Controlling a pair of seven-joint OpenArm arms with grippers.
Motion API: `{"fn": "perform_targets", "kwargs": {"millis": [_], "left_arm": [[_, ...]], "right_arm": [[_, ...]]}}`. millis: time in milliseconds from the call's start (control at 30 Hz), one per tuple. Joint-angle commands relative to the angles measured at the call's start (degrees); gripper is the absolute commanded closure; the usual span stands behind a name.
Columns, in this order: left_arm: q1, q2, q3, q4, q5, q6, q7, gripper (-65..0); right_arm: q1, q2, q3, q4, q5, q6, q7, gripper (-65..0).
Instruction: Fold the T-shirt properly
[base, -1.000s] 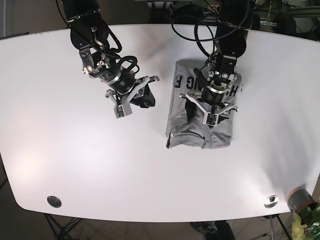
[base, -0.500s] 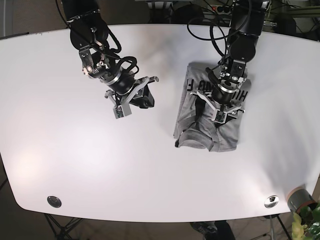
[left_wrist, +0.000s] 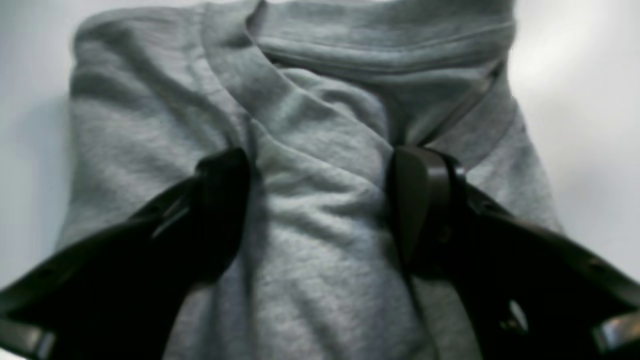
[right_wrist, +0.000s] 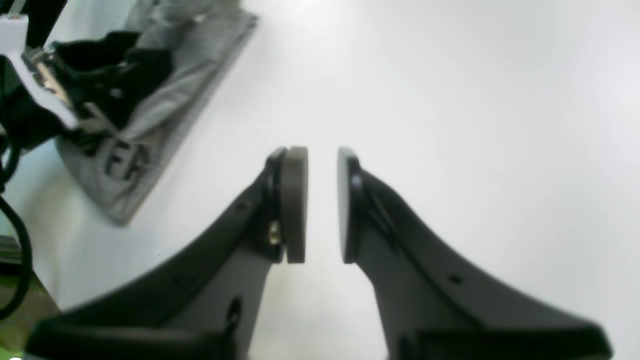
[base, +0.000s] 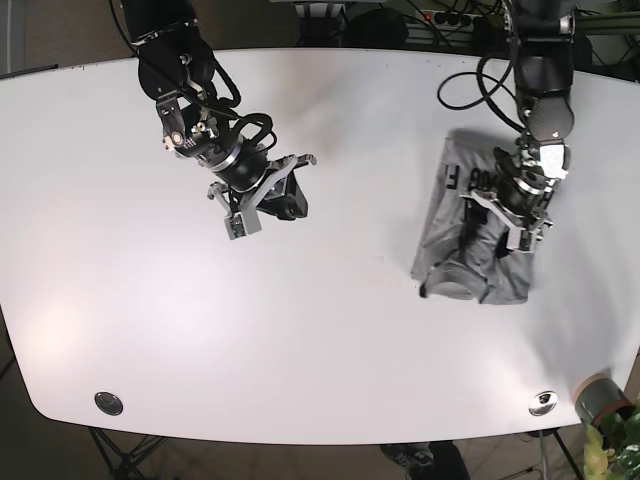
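Note:
The heather-grey T-shirt (base: 445, 225) lies folded in a rough rectangle at the right of the white table (base: 350, 340), black lettering (base: 456, 180) along its far edge. My left gripper (base: 503, 222) rests on top of it. In the left wrist view its fingers (left_wrist: 225, 175) stand wide apart, pressed into the wrinkled shirt (left_wrist: 320, 100), with a ridge of fabric between them (left_wrist: 320, 170). My right gripper (base: 262, 208) hovers over bare table at the left. Its pads (right_wrist: 295, 200) are almost together and hold nothing (right_wrist: 322, 200). The shirt shows far off in the right wrist view (right_wrist: 200, 55).
Two round metal discs (base: 108, 403) (base: 543, 402) sit near the table's front edge. A potted plant (base: 605, 410) stands just off the front right corner. Black cables hang over the far edge behind both arms.
My left gripper has slid to the right with the T-shirt under it, moving the shirt from the table's middle to its right side. The right arm has stayed put.

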Motion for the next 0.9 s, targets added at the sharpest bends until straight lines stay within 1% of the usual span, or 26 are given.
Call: {"fn": "perform_targets", "kwargs": {"millis": [0,67,267,500,700,767,867], "left_arm": [[1.0,-4.2,-1.8,-5.3,5.6,0.4,10.2,-40.3],[0.0,-7.2,-2.2,-7.7,5.6,-1.0,10.2,-40.3],[-1.9,-14.9,-2.3,-13.3,5.6,-2.8,10.2,-40.3],[-3.0,-22.8,-2.3,-17.9,5.6,-3.5,10.1,-40.3],[-2.6,-28.0,-2.2,-19.9,5.7,-3.5,10.1,-40.3],[-2.6,-29.3,-2.2,-20.8,5.7,-3.5,9.2,-40.3],[-2.6,-31.1,-2.2,-22.8,5.7,-3.5,5.6,-40.6]], "right_arm": [[0.8,0.1,0.1,1.4,0.3,0.35,1.2,-9.4],[0.8,0.1,0.1,1.4,0.3,0.35,1.3,-9.4],[1.5,0.0,0.0,1.4,0.3,0.35,1.3,-9.4],[1.5,0.0,0.0,2.9,0.4,0.35,1.3,-9.4],[1.4,0.1,0.0,5.2,0.3,0.35,1.3,-9.4],[1.4,0.1,0.0,5.9,0.3,0.35,1.2,-9.4],[1.4,0.1,0.0,6.3,0.3,0.35,1.2,-9.4]]}}
